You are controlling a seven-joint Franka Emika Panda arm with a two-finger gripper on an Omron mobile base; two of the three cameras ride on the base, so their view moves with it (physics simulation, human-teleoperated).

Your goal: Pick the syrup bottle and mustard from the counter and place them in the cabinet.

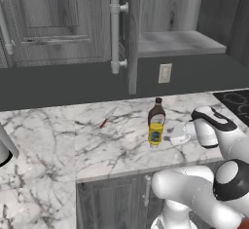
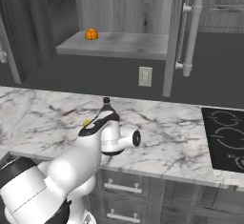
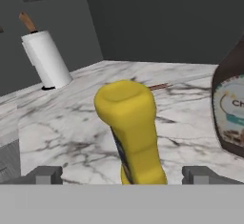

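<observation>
Low over the marble, the end effector sits with its two dark finger tips spread wide, one on each side of the mustard; I read it as released, with no contact I can confirm. In my hand view the yellow bottle fills the middle, between the tips, and the syrup bottle stands just beside it at the right edge, its pale label facing me.

From the left base view I see the mustard upright on the bench, directly in front of the syrup bottle, so that the two overlap. The end effector comes in level from the right, close beside the mustard. A knife with a reddish handle lies on the white, grey-veined slab well to the left of the bottles. Above, the cabinet stands with its door swung out edge-on, its long pale bar handle facing me, and a wall outlet sits on the dark wall under the shelf.

The right base view gives me things the left one does not: an orange fruit resting at the back of the cabinet shelf, and more of the black cooktop set into the bench on the right. There the arm covers most of the bottles; I get the syrup bottle's cap and a sliver of yellow beside the wrist. My hand view also shows a paper towel roll standing upright on the far bench.
</observation>
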